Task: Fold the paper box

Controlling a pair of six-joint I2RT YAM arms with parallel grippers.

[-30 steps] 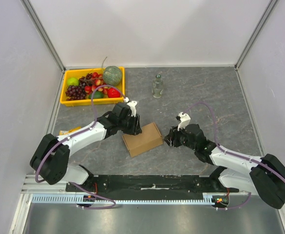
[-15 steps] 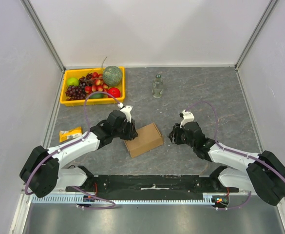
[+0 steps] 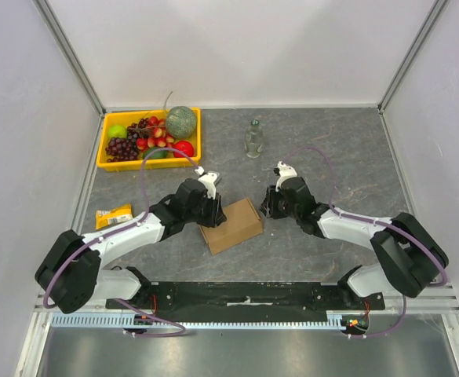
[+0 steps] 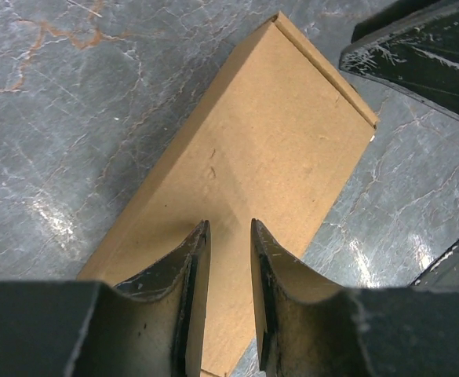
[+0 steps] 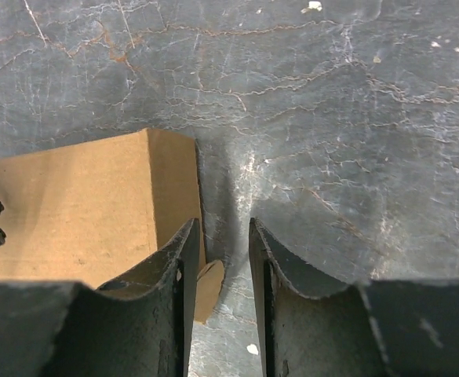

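Observation:
The paper box [image 3: 231, 225] is a small flat brown cardboard mailer lying closed on the grey table, seen lengthwise in the left wrist view [image 4: 245, 157]. My left gripper [image 3: 212, 210] hovers over its left end, fingers a narrow gap apart above the lid [image 4: 229, 224] with nothing between them. At the box's right end is my right gripper [image 3: 267, 206], its tips just beyond the box's corner [image 5: 223, 222]. A small cardboard tab [image 5: 208, 290] sticks out from the box [image 5: 80, 212] into that gap, close to the left finger [image 5: 178, 259] and not clamped.
A yellow tray [image 3: 103, 162] of fruit stands at the back left. A glass bottle [image 3: 253, 139] stands behind the box, and a yellow snack packet [image 3: 114, 214] lies at the left. White walls close in three sides.
My right gripper has moved left and away from me up to the box's right end, its jaws narrowing. The left gripper shifted slightly and narrowed. The box has not moved.

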